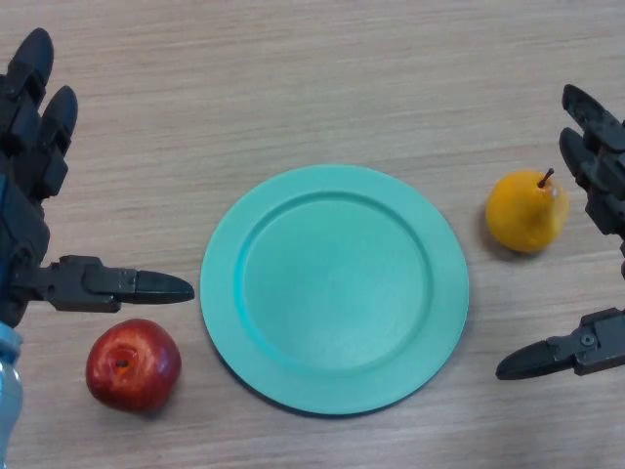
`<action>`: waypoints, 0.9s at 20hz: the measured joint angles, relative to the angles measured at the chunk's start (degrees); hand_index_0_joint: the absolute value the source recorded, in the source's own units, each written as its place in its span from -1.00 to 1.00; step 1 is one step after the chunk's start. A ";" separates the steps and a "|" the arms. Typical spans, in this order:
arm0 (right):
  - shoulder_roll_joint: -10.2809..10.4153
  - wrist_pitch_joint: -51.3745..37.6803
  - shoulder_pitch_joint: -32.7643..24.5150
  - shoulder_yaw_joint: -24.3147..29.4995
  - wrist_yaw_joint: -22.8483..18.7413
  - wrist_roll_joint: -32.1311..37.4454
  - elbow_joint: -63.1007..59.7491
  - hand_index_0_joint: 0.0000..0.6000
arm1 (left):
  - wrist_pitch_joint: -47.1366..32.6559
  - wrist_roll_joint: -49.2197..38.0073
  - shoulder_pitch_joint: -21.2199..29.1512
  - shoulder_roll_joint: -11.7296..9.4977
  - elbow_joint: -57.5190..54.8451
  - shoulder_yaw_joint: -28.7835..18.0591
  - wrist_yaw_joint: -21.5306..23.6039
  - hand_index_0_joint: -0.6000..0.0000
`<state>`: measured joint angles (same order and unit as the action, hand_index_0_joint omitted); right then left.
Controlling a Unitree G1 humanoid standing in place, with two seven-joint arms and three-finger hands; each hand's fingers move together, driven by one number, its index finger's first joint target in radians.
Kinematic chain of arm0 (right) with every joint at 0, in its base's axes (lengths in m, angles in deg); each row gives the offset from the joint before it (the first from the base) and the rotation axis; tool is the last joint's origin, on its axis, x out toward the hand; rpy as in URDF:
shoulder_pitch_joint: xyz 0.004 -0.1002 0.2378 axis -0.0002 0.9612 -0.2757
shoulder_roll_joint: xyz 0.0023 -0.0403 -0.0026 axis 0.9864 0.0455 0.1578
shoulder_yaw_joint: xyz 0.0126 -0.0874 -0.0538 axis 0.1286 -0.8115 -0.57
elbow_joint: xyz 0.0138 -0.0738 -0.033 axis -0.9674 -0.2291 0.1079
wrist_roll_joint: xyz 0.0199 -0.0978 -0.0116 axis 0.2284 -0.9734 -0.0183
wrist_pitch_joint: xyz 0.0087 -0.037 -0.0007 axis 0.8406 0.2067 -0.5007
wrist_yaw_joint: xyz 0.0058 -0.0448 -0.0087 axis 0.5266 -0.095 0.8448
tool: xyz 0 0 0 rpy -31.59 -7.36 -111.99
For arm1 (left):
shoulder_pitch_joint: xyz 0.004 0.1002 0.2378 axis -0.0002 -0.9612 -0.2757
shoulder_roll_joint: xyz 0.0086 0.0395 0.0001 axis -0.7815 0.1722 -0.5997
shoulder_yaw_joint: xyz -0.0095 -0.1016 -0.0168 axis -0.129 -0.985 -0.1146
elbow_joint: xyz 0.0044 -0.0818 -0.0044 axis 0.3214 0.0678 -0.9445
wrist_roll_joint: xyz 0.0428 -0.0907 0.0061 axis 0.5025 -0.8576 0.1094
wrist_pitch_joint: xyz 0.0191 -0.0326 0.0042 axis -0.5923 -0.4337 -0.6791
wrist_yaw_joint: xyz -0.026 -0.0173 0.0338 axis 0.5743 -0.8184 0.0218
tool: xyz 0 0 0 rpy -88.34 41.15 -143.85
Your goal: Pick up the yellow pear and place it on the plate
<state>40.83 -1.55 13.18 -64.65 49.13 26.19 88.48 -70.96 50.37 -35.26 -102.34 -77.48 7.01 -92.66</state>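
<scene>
yellow pear rests on the table right of the teal plate; both hands, left hand and right hand, spread wide, holding nothing.

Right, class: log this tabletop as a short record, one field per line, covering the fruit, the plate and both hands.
pear: yellow, on table, right of plate
plate: teal, centre, nothing on it
apple: red, left of plate, near edge
left hand: open, above apple, holding nothing
right hand: open, beside pear, fingers not touching it
</scene>
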 measured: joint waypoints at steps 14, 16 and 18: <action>-1.29 4.80 -5.42 0.69 0.18 0.12 -4.12 -1.00 | 0.00 1.74 -1.09 0.69 -1.10 -0.14 0.15 1.00; -1.69 4.82 -7.41 0.81 0.19 0.11 -7.41 -1.00 | 0.00 1.69 -1.43 0.76 -1.11 -0.22 0.15 1.00; -3.04 4.25 -10.46 0.83 0.19 0.09 -12.09 -1.00 | -0.02 1.68 -1.75 0.84 -1.10 -0.32 0.15 1.00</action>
<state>37.79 2.70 2.72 -63.81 49.32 26.28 76.39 -70.98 52.05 -37.01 -101.51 -78.58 6.69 -92.51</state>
